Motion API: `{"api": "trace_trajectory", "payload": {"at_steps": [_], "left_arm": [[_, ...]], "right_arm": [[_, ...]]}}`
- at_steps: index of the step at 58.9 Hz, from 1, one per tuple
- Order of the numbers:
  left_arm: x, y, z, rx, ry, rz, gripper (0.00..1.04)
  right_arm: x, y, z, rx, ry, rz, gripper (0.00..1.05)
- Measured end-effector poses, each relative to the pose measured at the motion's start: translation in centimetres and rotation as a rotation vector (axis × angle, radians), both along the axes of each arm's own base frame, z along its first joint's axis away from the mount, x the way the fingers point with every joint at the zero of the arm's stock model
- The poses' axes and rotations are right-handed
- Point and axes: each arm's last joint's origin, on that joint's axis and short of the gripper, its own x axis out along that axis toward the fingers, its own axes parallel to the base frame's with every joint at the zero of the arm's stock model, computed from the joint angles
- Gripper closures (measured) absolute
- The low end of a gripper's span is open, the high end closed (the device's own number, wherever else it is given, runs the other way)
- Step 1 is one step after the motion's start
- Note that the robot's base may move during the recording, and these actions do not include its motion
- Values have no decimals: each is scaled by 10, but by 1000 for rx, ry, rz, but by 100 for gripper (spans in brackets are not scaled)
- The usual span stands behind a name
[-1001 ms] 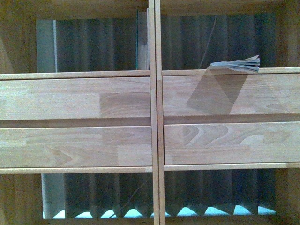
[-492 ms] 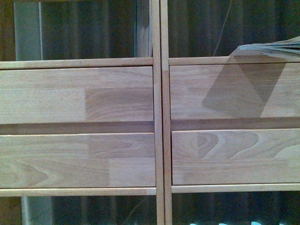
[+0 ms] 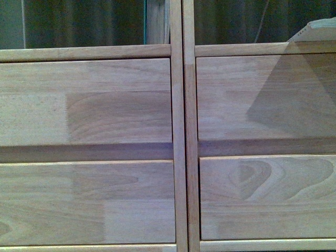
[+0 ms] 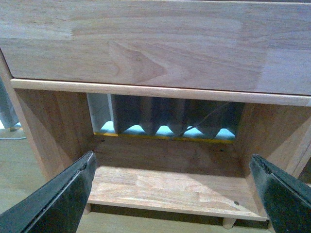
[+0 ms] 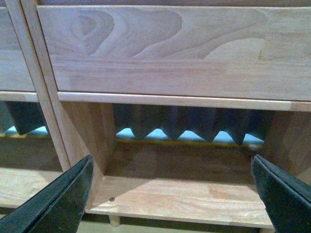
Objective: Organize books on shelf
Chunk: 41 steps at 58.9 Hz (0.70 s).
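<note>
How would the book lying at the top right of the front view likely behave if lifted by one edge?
Only a slim pale wedge of the book shows, so it is probably light and may droop when held by an edge. It lies flat on the shelf, so it should slide rather than tip or roll.

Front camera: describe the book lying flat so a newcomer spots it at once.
On the shelf, find the double centre post. Above the upper right drawer, at the picture's far right edge, the flat book rests on the ledge. Unlike the upright book left of the post, it lies down, pale pages showing.
</note>
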Motion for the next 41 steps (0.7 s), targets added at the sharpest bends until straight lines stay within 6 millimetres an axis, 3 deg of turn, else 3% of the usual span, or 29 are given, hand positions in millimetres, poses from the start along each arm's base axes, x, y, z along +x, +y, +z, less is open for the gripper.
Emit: {"api": "trace_trajectory", "payload": {"at_steps": [25, 29, 35, 41], "left_arm": [[0, 0, 0, 0, 0, 1, 7], [0, 0, 0, 0, 0, 1, 7], [0, 0, 0, 0, 0, 1, 7], [0, 0, 0, 0, 0, 0, 7]], "right_arm": [[0, 0, 0, 1, 0, 0, 7], [1, 0, 0, 53, 124, 120, 7], [13, -6, 21, 229, 227, 269, 7], [38, -14, 71, 370, 132, 294, 7]]}}
